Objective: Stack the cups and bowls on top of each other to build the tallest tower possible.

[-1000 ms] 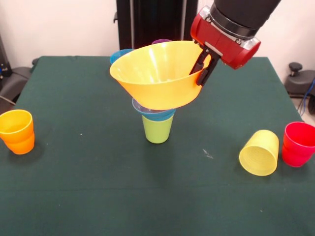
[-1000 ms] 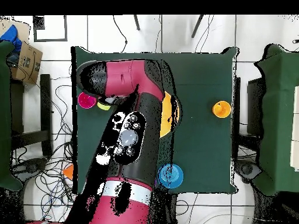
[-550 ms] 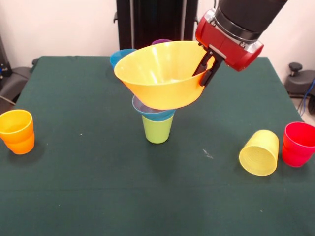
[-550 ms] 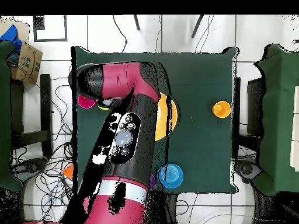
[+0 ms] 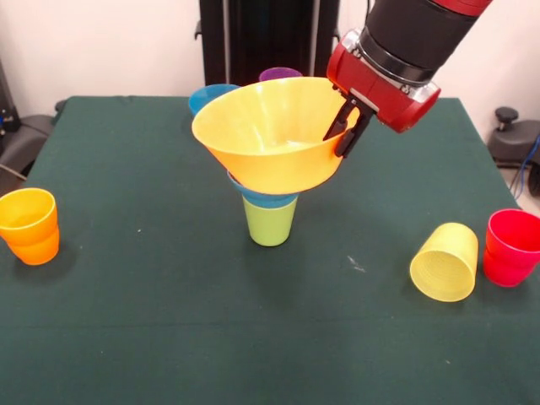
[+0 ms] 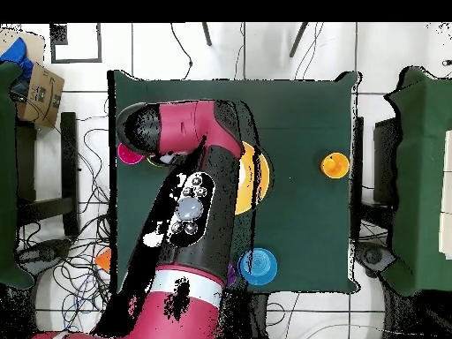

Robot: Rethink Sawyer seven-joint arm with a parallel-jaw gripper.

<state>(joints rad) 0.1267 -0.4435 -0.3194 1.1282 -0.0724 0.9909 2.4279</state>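
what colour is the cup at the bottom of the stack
Lime green cup, clearest in the front view.

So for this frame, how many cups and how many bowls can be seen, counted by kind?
Cups: 4 – lime green cup, orange cup, yellow cup on its side, red cup.
Bowls: 4 – large yellow-orange bowl held by the gripper, small blue bowl beneath, second blue bowl, purple bowl.
Total: 8.

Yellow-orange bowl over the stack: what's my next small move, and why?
Probably level the large yellow-orange bowl and ease it straight down before letting go. The gripper is shut on its rim, and the bowl sits tilted over the small blue bowl in the lime green cup. Whether it is fully seated cannot be told, so releasing now might let it tip.
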